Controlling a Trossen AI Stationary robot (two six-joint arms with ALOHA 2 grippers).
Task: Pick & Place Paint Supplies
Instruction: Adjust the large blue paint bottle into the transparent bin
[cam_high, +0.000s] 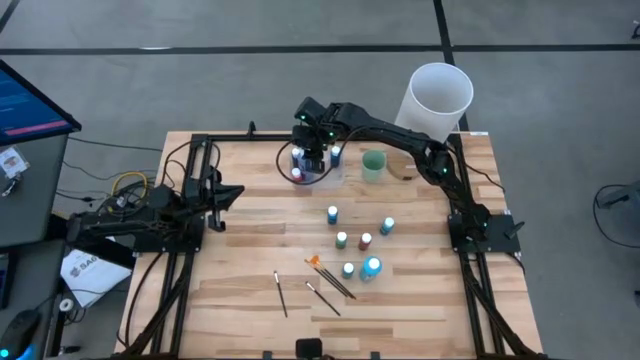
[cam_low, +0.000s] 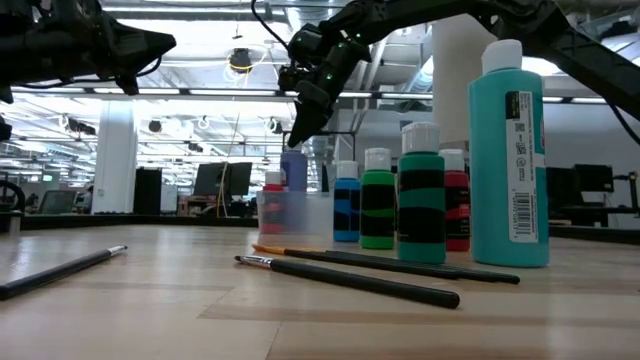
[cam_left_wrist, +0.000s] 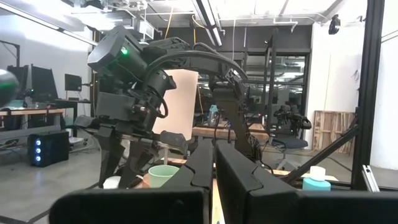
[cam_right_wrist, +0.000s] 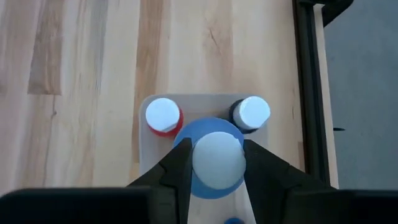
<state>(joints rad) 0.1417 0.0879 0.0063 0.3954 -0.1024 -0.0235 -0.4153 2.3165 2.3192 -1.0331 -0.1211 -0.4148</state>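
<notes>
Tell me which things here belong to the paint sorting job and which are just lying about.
Job: blue bottle held by the right gripper; clear tray with red bottle; loose paint bottles; brushes.

Lying about: green cup; white cylinder; left gripper, waiting.

Bright even overhead light; ceiling strips glare; near brush blurred.

You find no readable text: teal bottle label shows barcode and tiny print, illegible; other labels unreadable too.
</notes>
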